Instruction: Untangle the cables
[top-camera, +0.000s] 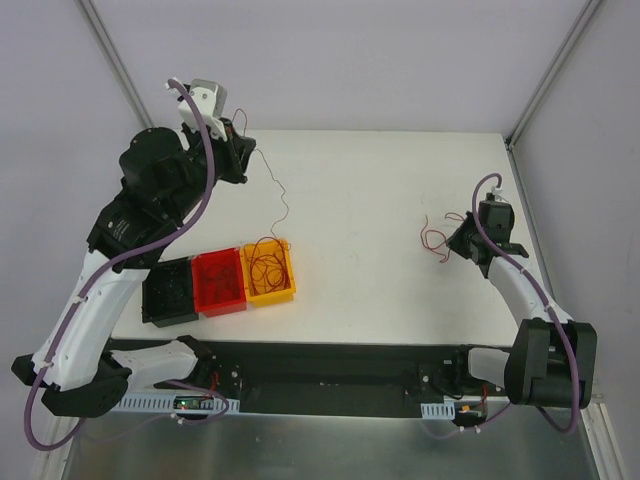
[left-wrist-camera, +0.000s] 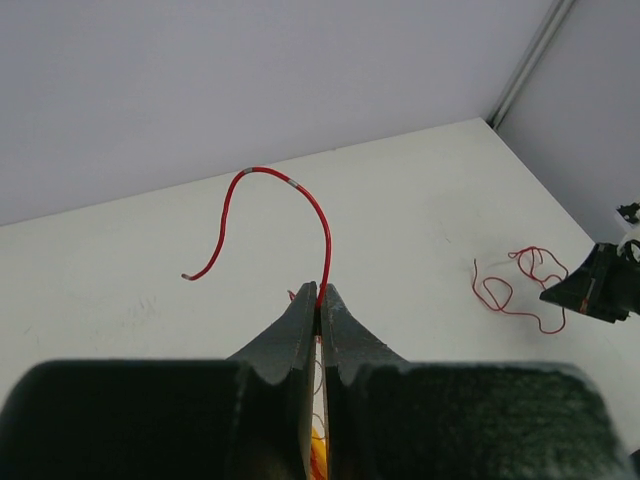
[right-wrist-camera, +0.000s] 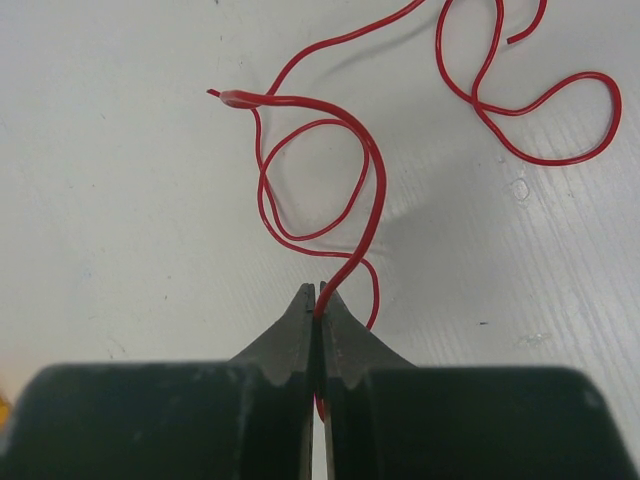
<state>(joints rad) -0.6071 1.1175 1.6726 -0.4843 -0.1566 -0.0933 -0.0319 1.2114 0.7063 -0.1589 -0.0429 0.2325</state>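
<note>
Your left gripper (left-wrist-camera: 320, 295) is raised at the far left of the table (top-camera: 380, 190), its jaws pressed together on a thin red wire (left-wrist-camera: 328, 240). In the wrist view the wire's free end arcs up out of the fingertips and curls over to the left. From above, the rest of it trails down and to the right toward the yellow bin (top-camera: 272, 298) — you cannot tell whether it hangs clear of the heap there. That bin is the rightmost of three in a row near the left arm, and it holds a loose tangle of red wires (top-camera: 265, 265). Beside it sit a red bin (top-camera: 218, 282) and a black bin (top-camera: 165, 295).

Your right gripper (right-wrist-camera: 318, 292) is low over the right side of the table, jaws closed on a second red wire (right-wrist-camera: 381, 195). This one lies in loops on the white surface just beyond the fingertips — one loop crosses over itself, and more curls spread away to the right in the wrist view.
</note>
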